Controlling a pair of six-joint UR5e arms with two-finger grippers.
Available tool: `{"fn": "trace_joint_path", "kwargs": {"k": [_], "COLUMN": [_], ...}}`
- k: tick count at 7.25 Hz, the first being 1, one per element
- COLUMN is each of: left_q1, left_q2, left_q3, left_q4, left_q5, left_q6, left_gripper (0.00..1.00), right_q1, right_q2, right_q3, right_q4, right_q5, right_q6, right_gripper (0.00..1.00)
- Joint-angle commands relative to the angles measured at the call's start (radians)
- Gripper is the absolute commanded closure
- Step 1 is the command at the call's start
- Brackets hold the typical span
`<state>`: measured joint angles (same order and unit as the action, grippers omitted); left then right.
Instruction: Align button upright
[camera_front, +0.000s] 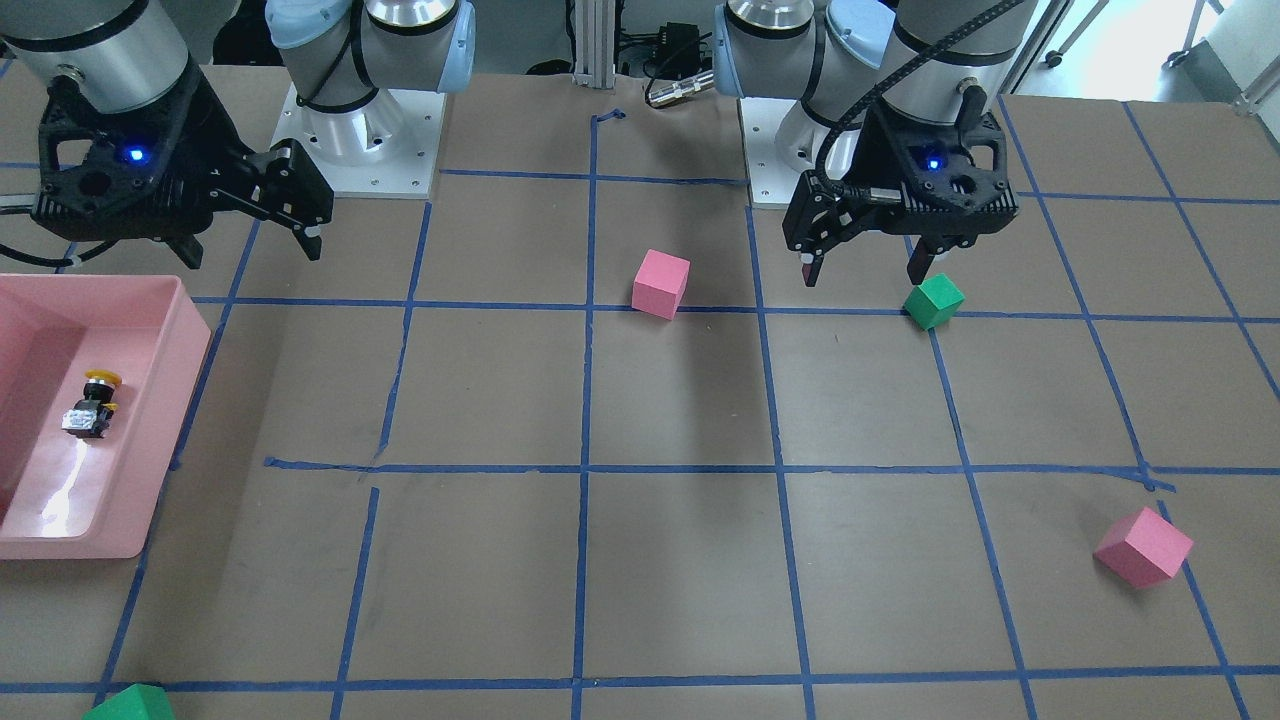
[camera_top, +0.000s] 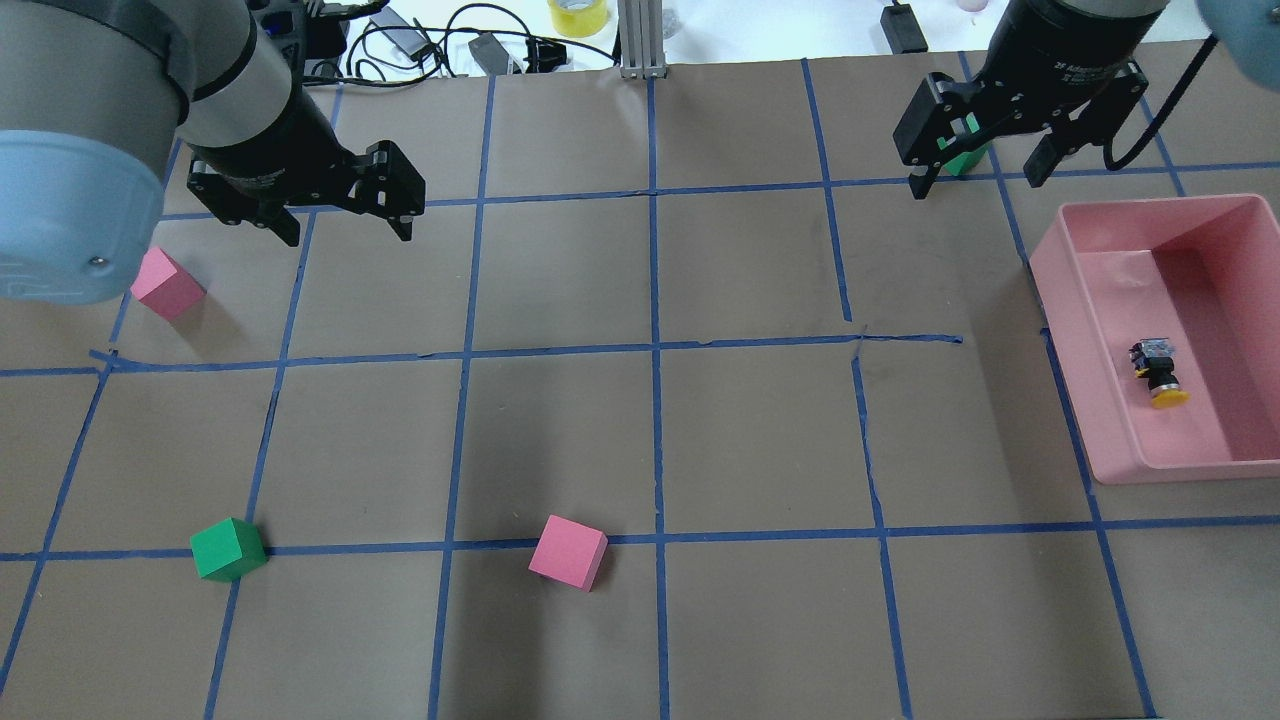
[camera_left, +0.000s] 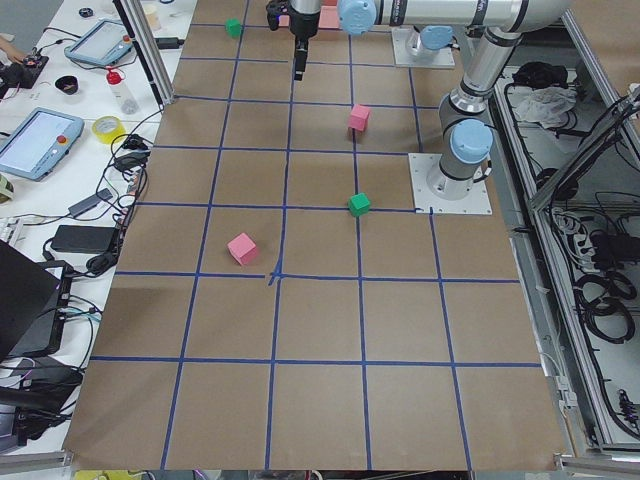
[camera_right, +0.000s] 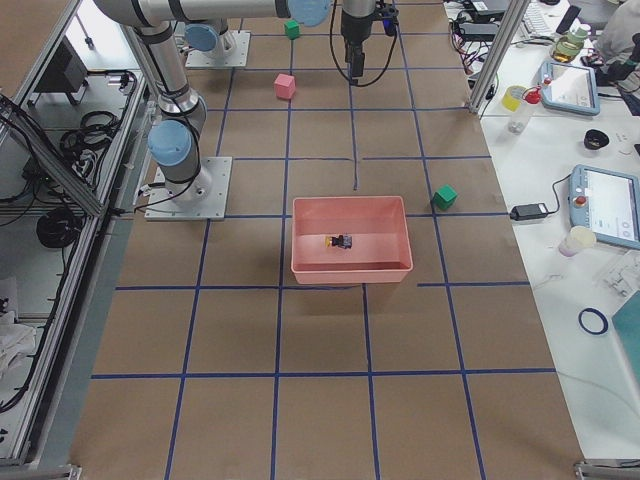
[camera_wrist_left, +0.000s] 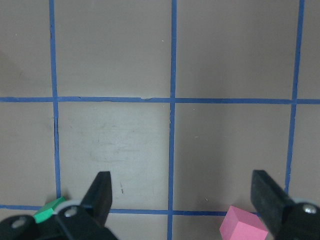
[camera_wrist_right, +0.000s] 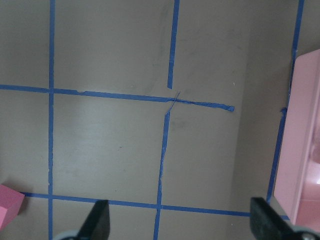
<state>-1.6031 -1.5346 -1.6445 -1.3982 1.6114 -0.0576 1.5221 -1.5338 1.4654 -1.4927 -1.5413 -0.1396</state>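
The button (camera_top: 1158, 372) has a yellow cap, black body and grey-white block. It lies on its side on the floor of the pink bin (camera_top: 1070, 330). It also shows in the front view (camera_front: 92, 405) and the right side view (camera_right: 340, 241). My right gripper (camera_top: 975, 185) is open and empty. It hovers over the table beyond the bin's far left corner, apart from the button; in its wrist view (camera_wrist_right: 180, 220) the bin (camera_wrist_right: 305, 140) is at the right edge. My left gripper (camera_top: 348, 232) is open and empty, far from the bin.
A pink cube (camera_top: 567, 551) and a green cube (camera_top: 227, 549) sit near the table's front. Another pink cube (camera_top: 166, 284) lies by my left arm. A second green cube (camera_top: 965, 158) sits near the bin's far left corner. Blue tape lines grid the brown table.
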Motion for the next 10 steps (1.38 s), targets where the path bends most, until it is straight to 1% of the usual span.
{"fn": "trace_joint_path", "kwargs": {"k": [1, 5, 6, 7, 10], "left_q1": [0.0, -0.001, 0.0, 0.002, 0.0], "left_q2": [-0.001, 0.005, 0.002, 0.004, 0.007], "left_q3": [0.0, 0.0, 0.0, 0.002, 0.0], "left_q4": [0.001, -0.001, 0.001, 0.001, -0.001], "left_q5": [0.001, 0.001, 0.001, 0.002, 0.001], "left_q6": [0.001, 0.002, 0.001, 0.001, 0.002], "left_gripper": [0.0, 0.0, 0.0, 0.0, 0.0], "right_q1": [0.001, 0.0, 0.0, 0.0, 0.0], "right_q2": [0.0, 0.0, 0.001, 0.001, 0.006], "right_q3": [0.004, 0.004, 0.006, 0.006, 0.006], "right_q4": [0.0, 0.019, 0.019, 0.025, 0.023], "right_q5": [-0.002, 0.0, -0.003, -0.025, -0.022], "right_q6": [0.002, 0.0, -0.003, -0.014, 0.0], "right_gripper": [0.0, 0.0, 0.0, 0.0, 0.0]}}
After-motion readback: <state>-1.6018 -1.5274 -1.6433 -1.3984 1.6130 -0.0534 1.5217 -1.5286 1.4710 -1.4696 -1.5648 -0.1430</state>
